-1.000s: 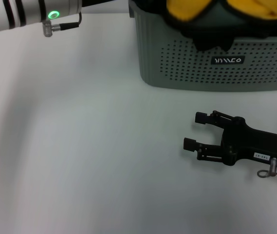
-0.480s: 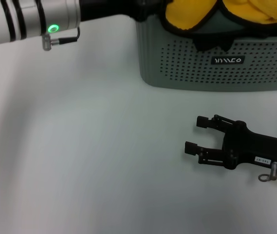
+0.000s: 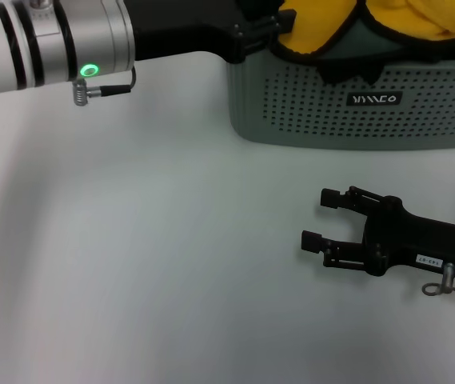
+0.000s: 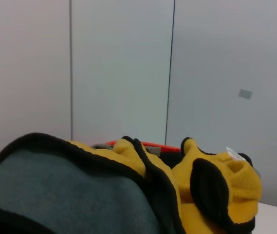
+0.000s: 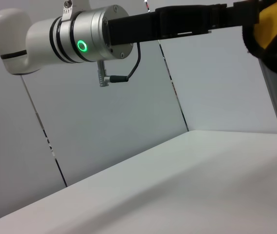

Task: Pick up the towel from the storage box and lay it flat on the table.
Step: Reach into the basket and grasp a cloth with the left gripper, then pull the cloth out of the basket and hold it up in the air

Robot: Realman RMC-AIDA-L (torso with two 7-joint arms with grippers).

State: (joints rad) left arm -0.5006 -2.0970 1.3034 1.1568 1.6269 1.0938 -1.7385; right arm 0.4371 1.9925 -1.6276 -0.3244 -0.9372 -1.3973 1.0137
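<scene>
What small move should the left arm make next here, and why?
Probably ease the left pincer a little further into the yellow towel and close on a fold. It sits at the storage box rim beside the bunched cloth, which spills over the rim, with no grip visible. The right pincer rests open on the table.

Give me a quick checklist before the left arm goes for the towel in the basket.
1. Left tool at the basket's rim, by the towel: ok.
2. Left tool open or shut: cannot tell.
3. Towel within reach, bunched above the rim: ok.
4. Towel gripped: cannot tell.
5. Table has bare space in front of the basket for laying it flat: ok.
6. Right tool open, low over the table, apart from the basket: ok.
</scene>
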